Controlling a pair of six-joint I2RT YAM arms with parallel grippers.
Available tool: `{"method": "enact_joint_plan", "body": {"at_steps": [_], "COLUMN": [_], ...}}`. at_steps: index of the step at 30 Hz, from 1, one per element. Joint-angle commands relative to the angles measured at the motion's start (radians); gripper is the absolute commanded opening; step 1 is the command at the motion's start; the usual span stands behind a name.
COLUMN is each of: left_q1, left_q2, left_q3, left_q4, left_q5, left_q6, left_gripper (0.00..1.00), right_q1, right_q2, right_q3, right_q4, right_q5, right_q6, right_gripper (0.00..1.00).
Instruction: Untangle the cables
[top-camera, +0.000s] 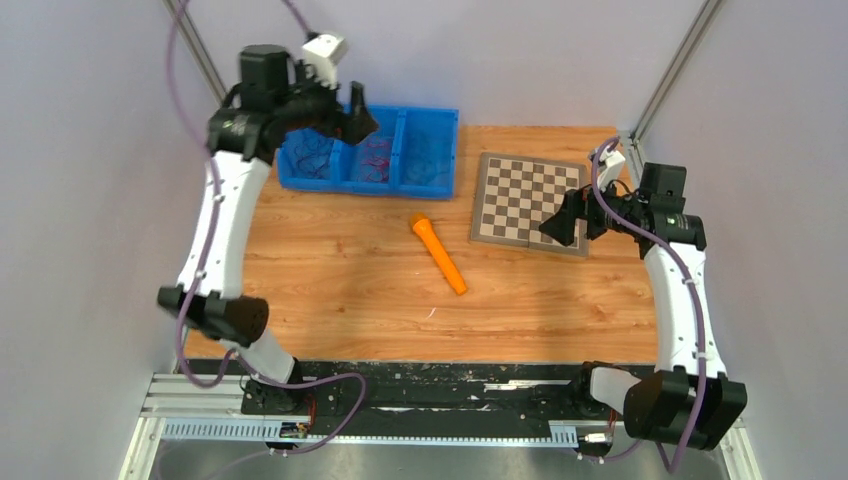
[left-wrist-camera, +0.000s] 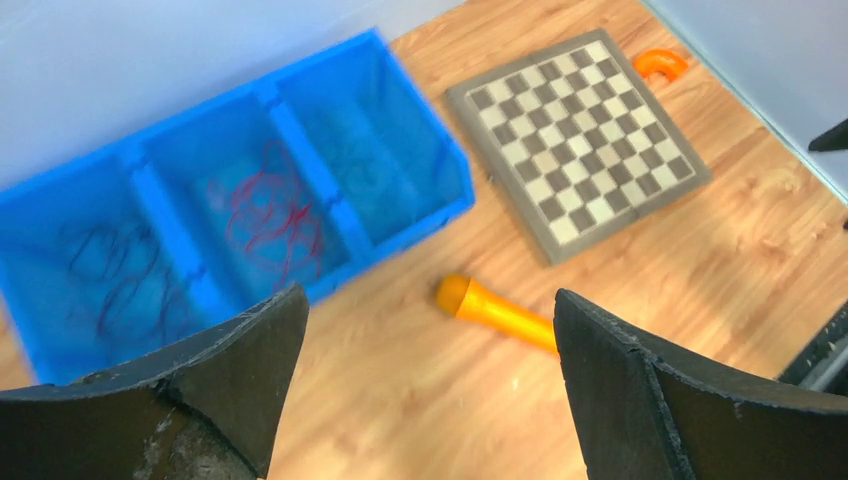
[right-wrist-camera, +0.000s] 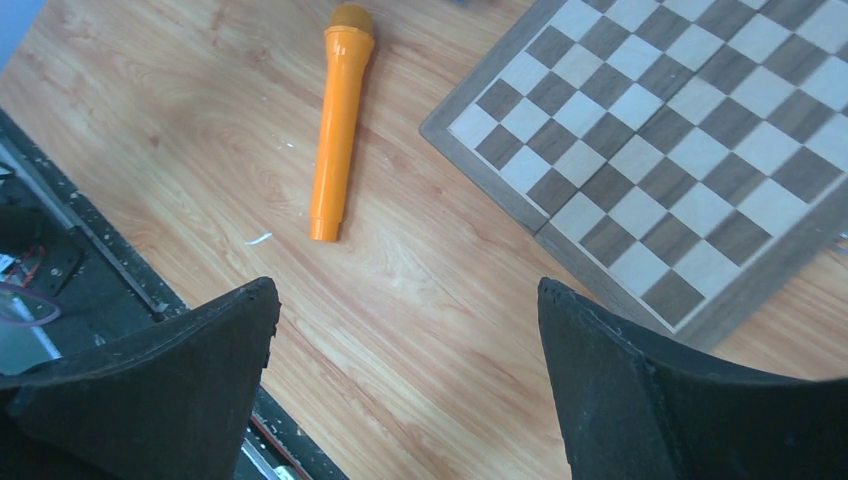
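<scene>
The cables lie in a blue three-part bin (top-camera: 440, 160). In the left wrist view, a dark purple bunch (left-wrist-camera: 120, 280) is in the left compartment, a red bunch (left-wrist-camera: 270, 210) in the middle one, and faint blue wires (left-wrist-camera: 372, 170) in the right one. They also show in the top view, purple (top-camera: 315, 155) and red (top-camera: 375, 158). My left gripper (top-camera: 362, 115) is open and empty, raised above the bin's middle; its wrist view (left-wrist-camera: 430, 330) shows the bin, the chessboard and the microphone. My right gripper (top-camera: 560, 222) is open and empty above the chessboard's near right corner, and also shows in its wrist view (right-wrist-camera: 410, 330).
An orange toy microphone (top-camera: 438, 253) lies on the wooden table (top-camera: 330, 270) in front of the bin. An unfolded chessboard (top-camera: 525, 195) lies at the back right. An orange ring (left-wrist-camera: 660, 62) sits beyond the board. Grey walls close in the sides.
</scene>
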Motion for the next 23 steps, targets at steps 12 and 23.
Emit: {"method": "enact_joint_plan", "body": {"at_steps": [12, 23], "left_q1": [0.307, 0.307], "left_q2": [-0.612, -0.644], "left_q3": [-0.890, -0.974], "left_q4": [-0.103, -0.074], "left_q5": [-0.129, -0.153], "left_q6": [0.069, -0.006], "left_gripper": [1.00, 1.00], "right_q1": [-0.002, 0.016], "right_q2": [-0.102, -0.095], "right_q3": [-0.188, -0.202], "right_q4": [-0.025, -0.009], "right_q5": [0.270, 0.244], "right_q6": [-0.004, 0.054], "right_gripper": [1.00, 1.00]}}
